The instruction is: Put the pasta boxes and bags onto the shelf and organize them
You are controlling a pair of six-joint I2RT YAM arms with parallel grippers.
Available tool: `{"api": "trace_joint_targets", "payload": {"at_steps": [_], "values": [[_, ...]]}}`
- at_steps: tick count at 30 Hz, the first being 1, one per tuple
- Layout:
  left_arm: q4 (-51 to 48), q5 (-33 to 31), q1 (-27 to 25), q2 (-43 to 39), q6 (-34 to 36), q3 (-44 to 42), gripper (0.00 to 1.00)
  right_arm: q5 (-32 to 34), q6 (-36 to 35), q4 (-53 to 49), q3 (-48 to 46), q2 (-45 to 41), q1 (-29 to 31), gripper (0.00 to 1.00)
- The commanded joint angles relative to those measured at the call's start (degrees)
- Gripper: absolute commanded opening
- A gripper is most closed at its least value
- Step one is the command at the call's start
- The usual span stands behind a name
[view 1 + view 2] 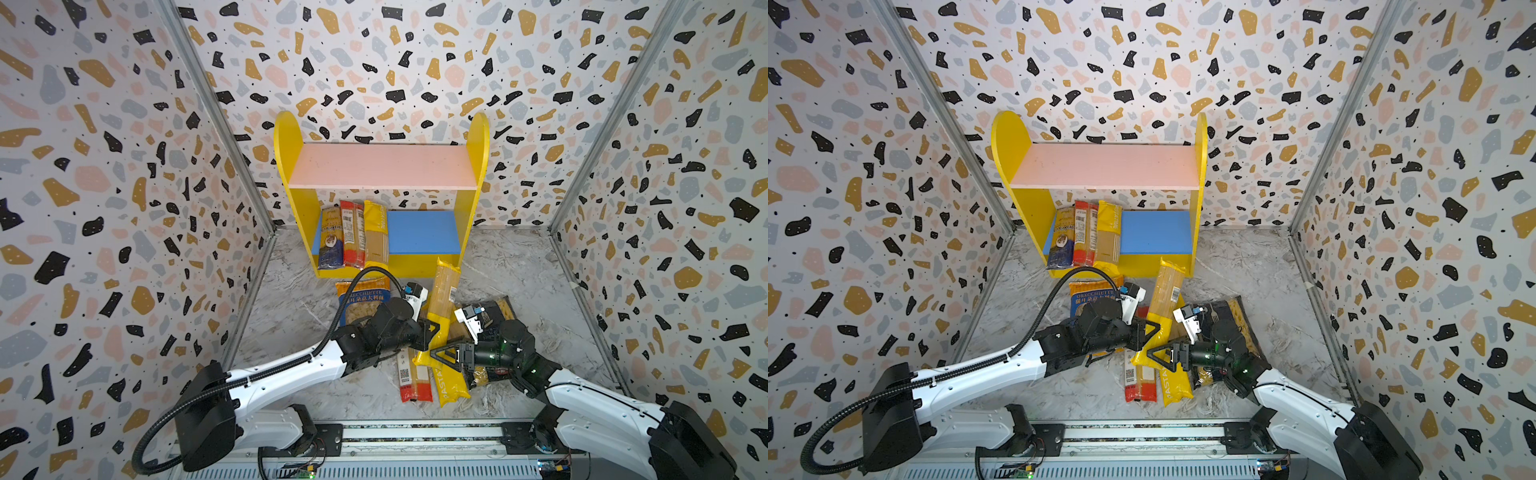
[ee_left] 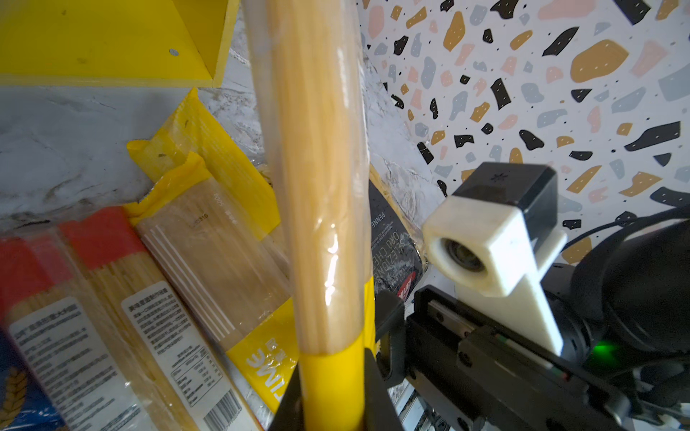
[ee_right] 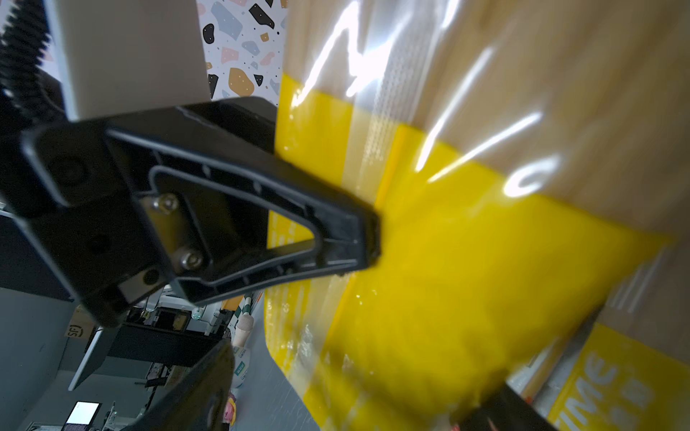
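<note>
Marble-look tabletop [image 1: 519, 266]: bears the shelf [image 1: 291, 174] at the back. Loose on it lie the Orecchiette bag [image 1: 363, 297], red spaghetti pack [image 1: 413, 382], yellow PASTA pack [image 1: 451, 384] and dark bag [image 1: 500, 305]. Blue lower board [image 1: 424, 232]: dark blue pack [image 1: 331, 241], red pack [image 1: 352, 237] and yellow pack [image 1: 376, 232], side by side at its left end.

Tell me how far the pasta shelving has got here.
Done: three narrow packs, dark blue, red and yellow, sit on the blue lower board. In hand: the left claw is shut on a yellow spaghetti pack held up off the floor; the right claw stands open at its lower end. Left: the Orecchiette bag, the dark bag, the red packs and a yellow pack, all on the floor.
</note>
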Motion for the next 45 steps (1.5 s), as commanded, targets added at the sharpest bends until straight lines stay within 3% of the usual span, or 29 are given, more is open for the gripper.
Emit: {"api": "trace_joint_targets", "payload": {"at_steps": [1, 6, 10, 12, 23, 29, 36, 45], "values": [[14.07, 0.54, 0.11, -1.32, -0.56, 4.4, 0.0, -1.79, 0.36, 4.01, 3.0, 0.63, 0.8, 0.88], [14.42, 0.45, 0.11, -1.92, -0.91, 3.37, 0.0, -0.83, 1.17, 5.19, 3.05, 0.96, 0.98, 0.75], [16.41, 0.02, 0.13, -2.29, -1.53, 1.88, 0.0, 1.18, 0.59, 3.36, 2.94, -0.54, 1.0, 0.48], [17.19, -0.08, 0.09, -2.51, -1.94, 1.04, 0.0, 2.0, 0.14, 2.71, 2.81, -1.44, 0.9, 0.42], [20.81, 1.42, 0.09, -1.82, -4.24, -1.53, 0.0, 0.26, -0.48, 4.29, 5.43, -1.69, 0.89, 0.49], [22.42, 1.6, 0.13, -2.01, -5.12, -3.62, 0.0, -0.49, -0.44, 5.95, 5.88, -1.23, 0.89, 0.41], [20.12, -0.04, 0.13, -3.19, -4.27, -4.43, 0.0, -1.67, -1.35, 3.87, 9.2, 0.08, 0.89, 0.24], [12.78, -8.23, 1.53, -10.15, -1.81, -6.37, 0.57, -0.57, -4.38, -3.91, 15.15, 1.91, 0.64, 0.1]]}}
